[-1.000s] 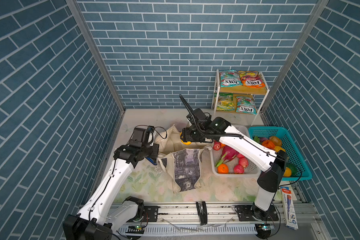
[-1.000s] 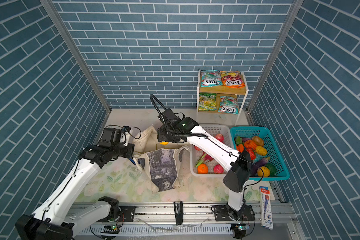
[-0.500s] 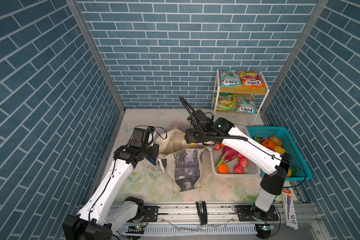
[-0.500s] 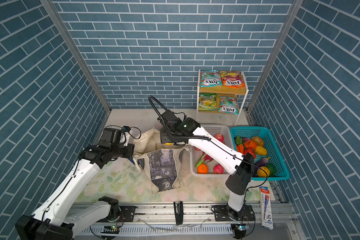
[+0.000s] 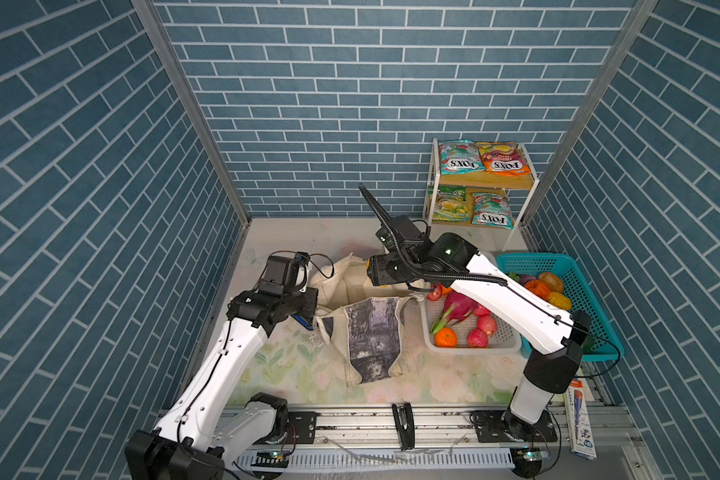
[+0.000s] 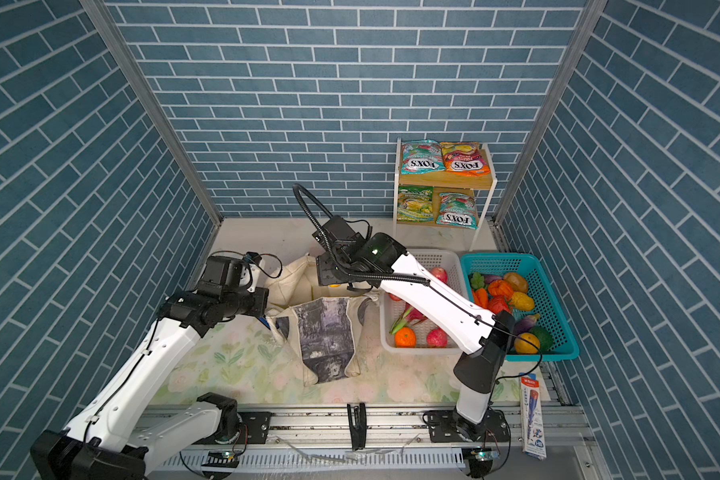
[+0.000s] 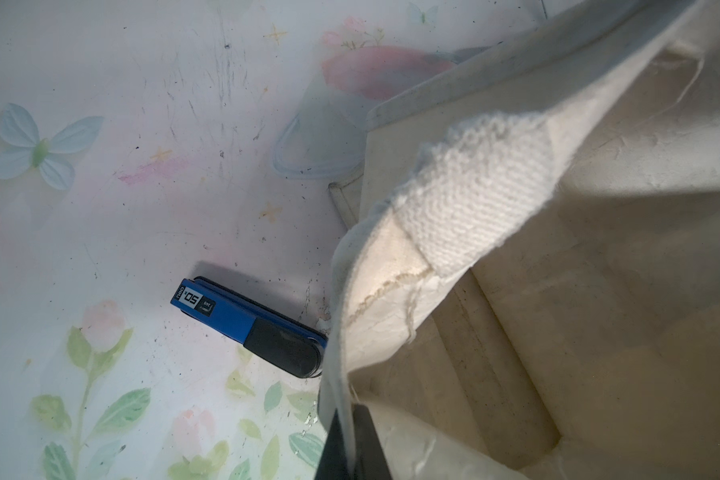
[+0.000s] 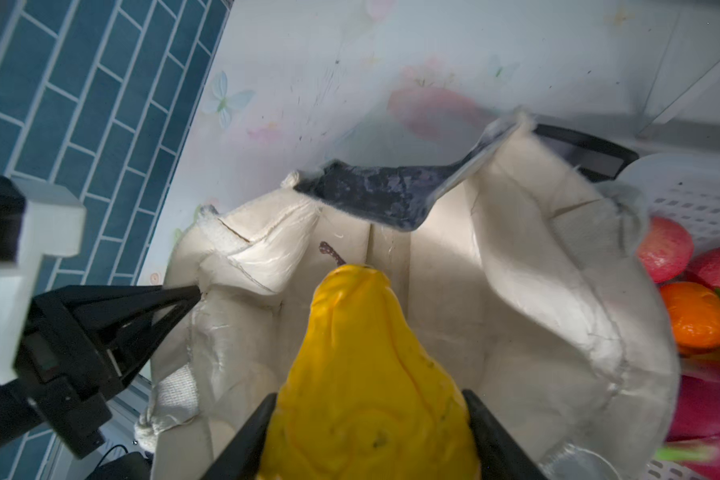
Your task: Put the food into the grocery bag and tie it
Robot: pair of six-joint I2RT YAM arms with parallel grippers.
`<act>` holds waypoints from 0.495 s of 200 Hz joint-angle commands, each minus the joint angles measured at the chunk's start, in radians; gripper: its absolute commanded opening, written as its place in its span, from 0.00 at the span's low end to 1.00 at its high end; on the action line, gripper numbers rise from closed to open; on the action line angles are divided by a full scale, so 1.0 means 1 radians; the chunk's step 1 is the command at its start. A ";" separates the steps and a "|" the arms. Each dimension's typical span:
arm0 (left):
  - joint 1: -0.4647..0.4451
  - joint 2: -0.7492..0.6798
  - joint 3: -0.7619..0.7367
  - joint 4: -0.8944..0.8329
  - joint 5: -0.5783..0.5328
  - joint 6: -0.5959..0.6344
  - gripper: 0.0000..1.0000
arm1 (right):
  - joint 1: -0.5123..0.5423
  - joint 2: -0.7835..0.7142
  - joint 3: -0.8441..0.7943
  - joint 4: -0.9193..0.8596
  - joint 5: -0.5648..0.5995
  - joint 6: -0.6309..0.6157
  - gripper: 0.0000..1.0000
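The right gripper, grasping a yellow fruit, has edged over the open bag just below it, whose rim the left gripper pinches, so release looks next.

right arm elbow sunk lower and closer to the front edge of the worktop, wrist drawn slightly towards the white basket, yellow fruit in the right fingers nudged a touch over the grocery bag mouth

Floral tabletop w/ grocery bag, blue stapler, white basket, teal basket, shelf rack.
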State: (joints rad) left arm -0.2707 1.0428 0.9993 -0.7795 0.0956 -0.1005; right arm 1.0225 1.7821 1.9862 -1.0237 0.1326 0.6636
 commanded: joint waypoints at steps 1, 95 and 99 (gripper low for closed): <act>0.005 -0.004 -0.007 0.008 0.009 -0.002 0.04 | 0.019 0.041 0.013 -0.042 -0.037 -0.036 0.59; 0.005 -0.002 -0.007 0.009 0.010 -0.005 0.04 | 0.025 0.134 -0.001 -0.067 -0.091 -0.080 0.60; 0.005 -0.001 -0.007 0.008 0.010 -0.005 0.04 | 0.027 0.139 -0.001 -0.068 -0.093 -0.081 0.61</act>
State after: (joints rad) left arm -0.2707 1.0428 0.9993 -0.7795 0.0994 -0.1013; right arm 1.0489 1.8793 1.9739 -1.0580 0.0589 0.6201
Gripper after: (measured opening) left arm 0.057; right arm 0.632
